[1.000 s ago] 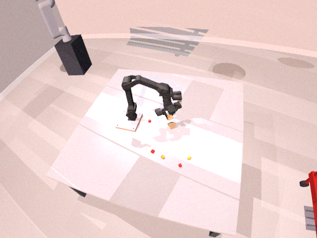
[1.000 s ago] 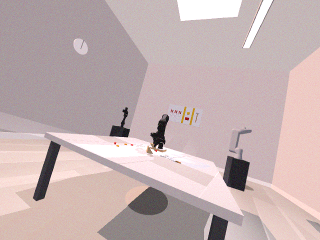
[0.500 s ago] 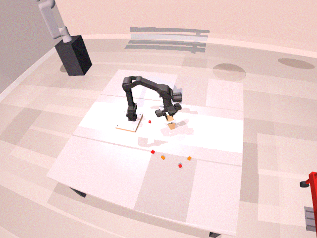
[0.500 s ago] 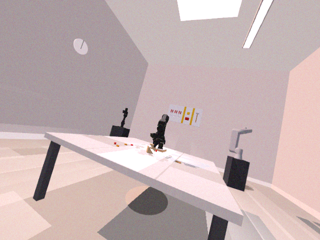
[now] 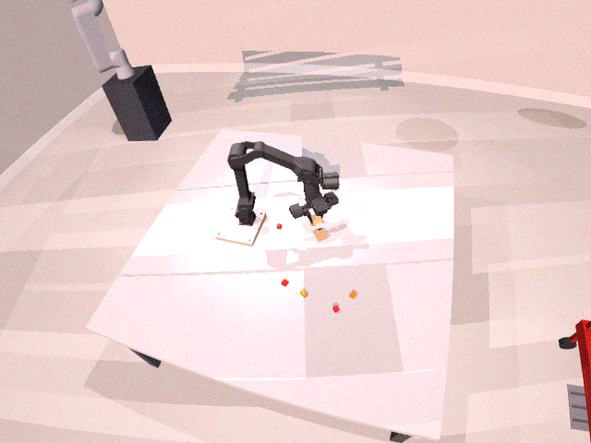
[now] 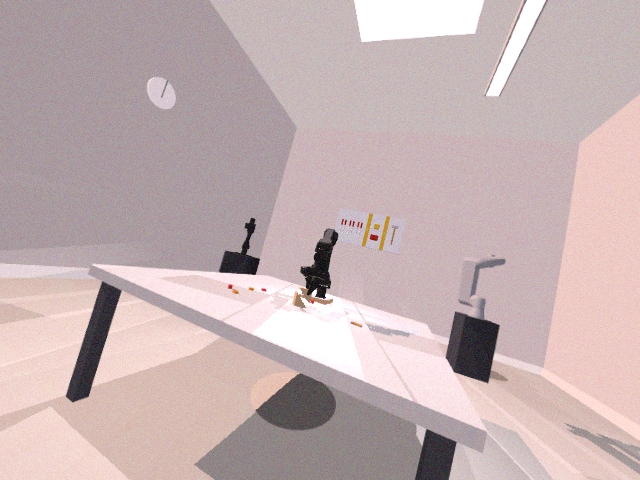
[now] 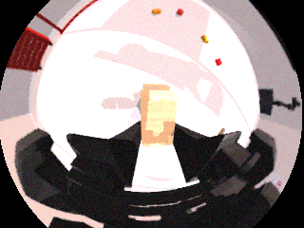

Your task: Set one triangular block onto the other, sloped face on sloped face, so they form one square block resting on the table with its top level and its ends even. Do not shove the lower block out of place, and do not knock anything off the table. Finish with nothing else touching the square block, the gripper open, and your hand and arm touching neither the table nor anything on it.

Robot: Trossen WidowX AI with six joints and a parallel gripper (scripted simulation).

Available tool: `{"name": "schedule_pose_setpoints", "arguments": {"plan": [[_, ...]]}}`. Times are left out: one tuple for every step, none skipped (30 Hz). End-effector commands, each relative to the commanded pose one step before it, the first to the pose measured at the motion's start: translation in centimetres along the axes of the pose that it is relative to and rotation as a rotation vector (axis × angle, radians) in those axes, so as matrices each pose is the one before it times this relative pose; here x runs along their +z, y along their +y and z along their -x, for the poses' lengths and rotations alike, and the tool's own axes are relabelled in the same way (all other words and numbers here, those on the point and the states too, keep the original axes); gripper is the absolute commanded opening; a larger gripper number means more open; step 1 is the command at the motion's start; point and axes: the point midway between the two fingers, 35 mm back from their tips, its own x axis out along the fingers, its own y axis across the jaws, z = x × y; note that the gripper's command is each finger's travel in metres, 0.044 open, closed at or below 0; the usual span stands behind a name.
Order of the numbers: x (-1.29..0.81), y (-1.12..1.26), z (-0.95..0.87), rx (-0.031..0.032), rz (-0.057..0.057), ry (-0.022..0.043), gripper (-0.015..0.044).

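Observation:
My gripper (image 5: pixel 316 217) (image 6: pixel 312 292) (image 7: pixel 155 123) is shut on a tan triangular block (image 5: pixel 316 220) (image 7: pixel 156 128) and holds it just above the other tan triangular block (image 5: pixel 320 233) (image 6: pixel 299 300) (image 7: pixel 159 103), which rests on the white table (image 5: pixel 238 309) (image 6: pixel 320 341). In the wrist view the held block lines up with the lower one right ahead of the fingers. I cannot tell whether the two blocks touch.
Small red cubes (image 5: pixel 279 226) (image 5: pixel 284 281) (image 5: pixel 335 308) and orange cubes (image 5: pixel 303 293) (image 5: pixel 353 293) lie scattered on the table toward its front. The arm's base plate (image 5: pixel 238 235) sits left of the blocks. A black pedestal (image 5: pixel 138 102) with a white arm stands off the table.

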Motion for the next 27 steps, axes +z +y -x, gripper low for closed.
{"name": "schedule_pose_setpoints", "arguments": {"plan": [[-0.008,-0.050,-0.237,-0.00153,0.0063,0.00153,0.0000],[0.017,0.000,-0.064,-0.00002,0.0000,-0.00003,0.0000],[0.019,0.001,-0.063,-0.00004,0.0000,-0.00003,0.0000],[0.018,0.001,-0.063,-0.00004,0.0000,-0.00003,0.0000],[0.018,0.001,-0.063,-0.00004,0.0000,-0.00003,0.0000],[0.018,0.001,-0.063,-0.00004,0.0000,-0.00003,0.0000],[0.018,0.001,-0.063,-0.00004,0.0000,-0.00003,0.0000],[0.018,0.001,-0.063,-0.00004,0.0000,-0.00003,0.0000],[0.018,0.001,-0.063,-0.00004,0.0000,-0.00003,0.0000],[0.018,0.000,-0.063,-0.00004,0.0000,-0.00003,0.0000],[0.018,0.000,-0.063,-0.00004,0.0000,-0.00003,0.0000],[0.018,0.000,-0.063,-0.00004,0.0000,-0.00003,0.0000],[0.018,0.000,-0.063,-0.00004,0.0000,-0.00003,0.0000],[0.018,0.000,-0.063,-0.00004,0.0000,-0.00003,0.0000],[0.018,0.000,-0.063,-0.00004,0.0000,-0.00003,0.0000],[0.018,0.000,-0.063,-0.00004,0.0000,-0.00003,0.0000],[0.017,0.000,-0.062,-0.00011,0.0000,-0.00003,0.0000],[0.017,-0.001,-0.062,-0.00011,0.0000,-0.00003,0.0000],[0.017,-0.001,-0.062,-0.00011,0.0000,-0.00003,0.0000],[0.017,-0.001,-0.062,-0.00011,0.0000,-0.00003,0.0000],[0.017,-0.001,-0.062,-0.00011,0.0000,-0.00003,0.0000],[0.017,-0.001,-0.062,-0.00011,0.0000,-0.00003,0.0000],[0.016,-0.001,-0.062,-0.00011,0.0000,-0.00003,0.0000],[0.016,-0.002,-0.062,-0.00016,0.0000,-0.00003,0.0000],[0.016,-0.002,-0.062,-0.00016,0.0000,-0.00003,0.0000],[0.016,-0.003,-0.062,-0.00016,0.0000,-0.00003,0.0000],[0.016,-0.003,-0.062,-0.00016,0.0000,-0.00003,0.0000]]}}
